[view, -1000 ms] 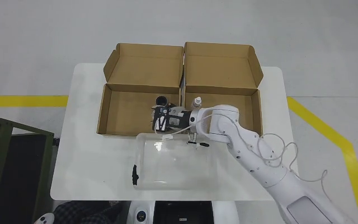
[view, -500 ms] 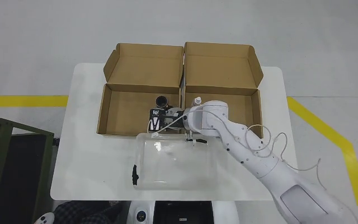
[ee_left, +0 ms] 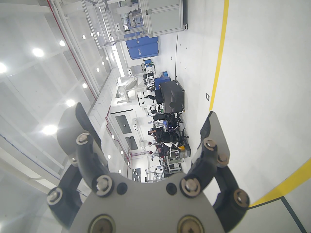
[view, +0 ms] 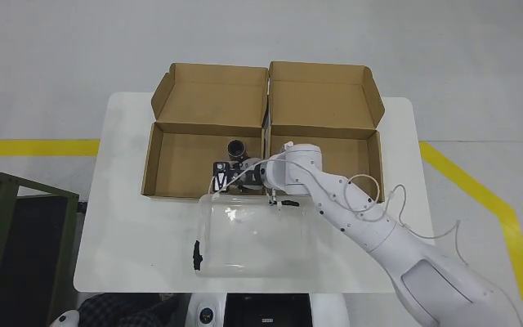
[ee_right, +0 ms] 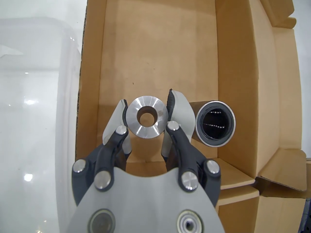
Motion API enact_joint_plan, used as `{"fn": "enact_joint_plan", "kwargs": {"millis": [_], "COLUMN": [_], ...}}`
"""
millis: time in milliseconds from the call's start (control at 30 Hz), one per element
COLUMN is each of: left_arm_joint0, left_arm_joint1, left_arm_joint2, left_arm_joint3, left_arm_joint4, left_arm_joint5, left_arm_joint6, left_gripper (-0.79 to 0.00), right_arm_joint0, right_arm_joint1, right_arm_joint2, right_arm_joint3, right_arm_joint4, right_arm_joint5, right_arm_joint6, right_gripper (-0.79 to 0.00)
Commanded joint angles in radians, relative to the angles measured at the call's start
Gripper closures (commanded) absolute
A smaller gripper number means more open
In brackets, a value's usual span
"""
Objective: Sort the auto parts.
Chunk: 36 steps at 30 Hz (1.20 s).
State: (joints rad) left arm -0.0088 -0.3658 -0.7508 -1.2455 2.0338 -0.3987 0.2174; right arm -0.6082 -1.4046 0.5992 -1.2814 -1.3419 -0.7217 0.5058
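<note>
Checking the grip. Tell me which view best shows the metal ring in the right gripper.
The right wrist view: the metal ring faces the camera, hole visible, clamped in the right gripper above the cardboard box floor. The top view has the gripper covering it from above. The left wrist view faces the hall.

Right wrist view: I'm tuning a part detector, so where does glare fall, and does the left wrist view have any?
Right wrist view: light spots on the clear bin; the metal ring in the right gripper gleams, hole readable. Left wrist view: ceiling lamps flare beside the open left gripper.
</note>
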Motion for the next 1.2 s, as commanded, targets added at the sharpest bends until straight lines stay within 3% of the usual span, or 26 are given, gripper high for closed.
{"fn": "enact_joint_plan", "kwargs": {"millis": [0,267,400,467,833,1167], "left_arm_joint0": [0.0,0.0,0.0,0.0,0.0,0.0], "left_arm_joint1": [0.0,0.0,0.0,0.0,0.0,0.0], "left_arm_joint2": [0.0,0.0,0.0,0.0,0.0,0.0], "left_arm_joint3": [0.0,0.0,0.0,0.0,0.0,0.0], "left_arm_joint4": [0.0,0.0,0.0,0.0,0.0,0.0], "left_arm_joint5": [0.0,0.0,0.0,0.0,0.0,0.0], "left_arm_joint6": [0.0,0.0,0.0,0.0,0.0,0.0], "left_gripper": [-0.785,-0.785,-0.785,-0.785,-0.785,-0.785], "right_arm_joint0": [0.005,0.027,0.034,0.036,0.035,0.009], "right_arm_joint1": [-0.006,-0.029,-0.038,-0.041,-0.041,-0.03], "right_arm_joint2": [-0.007,-0.033,-0.039,-0.039,-0.005,0.044], "right_arm_joint3": [0.018,0.082,0.102,0.11,0.098,0.044], "right_arm_joint4": [0.0,-0.003,-0.006,-0.007,-0.008,0.011], "right_arm_joint5": [-0.001,-0.013,-0.014,-0.017,-0.028,-0.043], "right_arm_joint6": [0.002,0.005,-0.001,-0.002,-0.01,-0.03], "right_gripper": [0.0,-0.003,-0.185,-0.209,-0.265,-0.268]}}
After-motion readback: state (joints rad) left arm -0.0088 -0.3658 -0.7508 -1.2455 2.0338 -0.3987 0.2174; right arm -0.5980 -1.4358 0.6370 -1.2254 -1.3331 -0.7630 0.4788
